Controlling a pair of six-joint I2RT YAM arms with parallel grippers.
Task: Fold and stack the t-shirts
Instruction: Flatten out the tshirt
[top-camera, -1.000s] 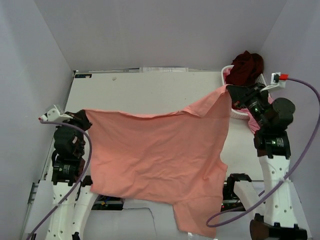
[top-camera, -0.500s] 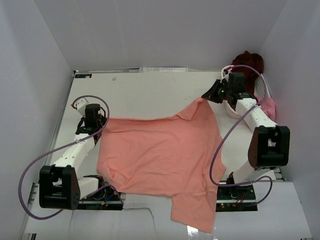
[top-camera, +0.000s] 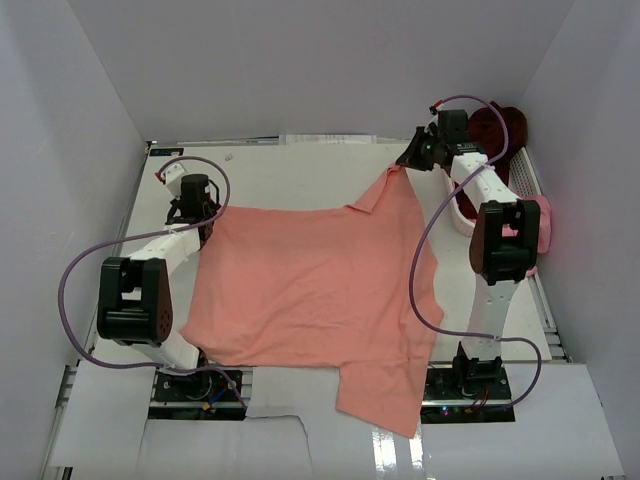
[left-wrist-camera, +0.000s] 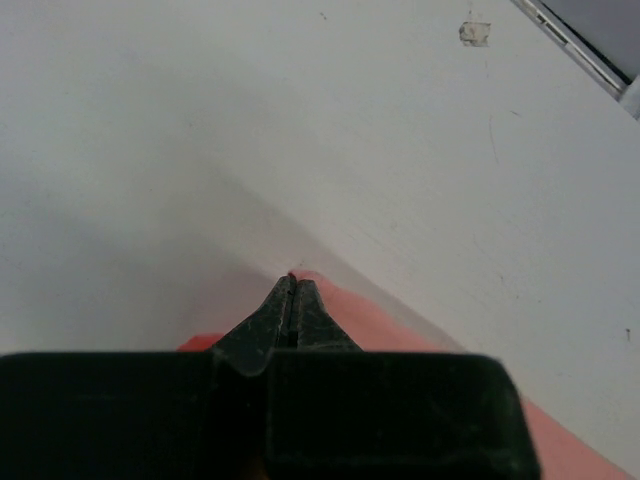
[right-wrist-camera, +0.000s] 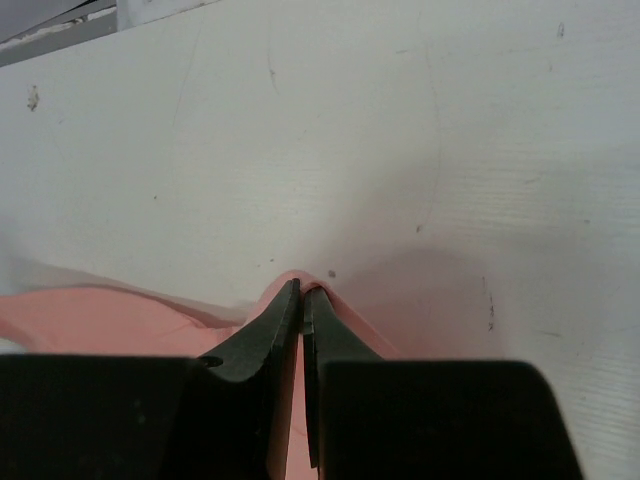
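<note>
A salmon-pink t-shirt (top-camera: 310, 290) lies spread over the white table (top-camera: 290, 170), its lower part hanging past the near edge. My left gripper (top-camera: 207, 207) is shut on its far left corner; that cloth corner (left-wrist-camera: 330, 300) pokes out past the closed tips (left-wrist-camera: 291, 281). At the far right corner my right gripper (top-camera: 405, 162) is shut on the shirt's edge (right-wrist-camera: 330, 290), tips (right-wrist-camera: 301, 290) low over the table. A dark maroon t-shirt (top-camera: 497, 125) sits in the basket at the back right. A brighter pink t-shirt (top-camera: 542, 222) hangs beside it.
A white slatted basket (top-camera: 527, 175) stands at the table's far right, behind the right arm. Purple cables loop off both arms. Grey walls close in the table on the left, back and right.
Both arms have stretched forward and lowered, carrying the shirt's held corners toward the far side of the table. The shirt went from hanging lifted to lying spread on the table.
</note>
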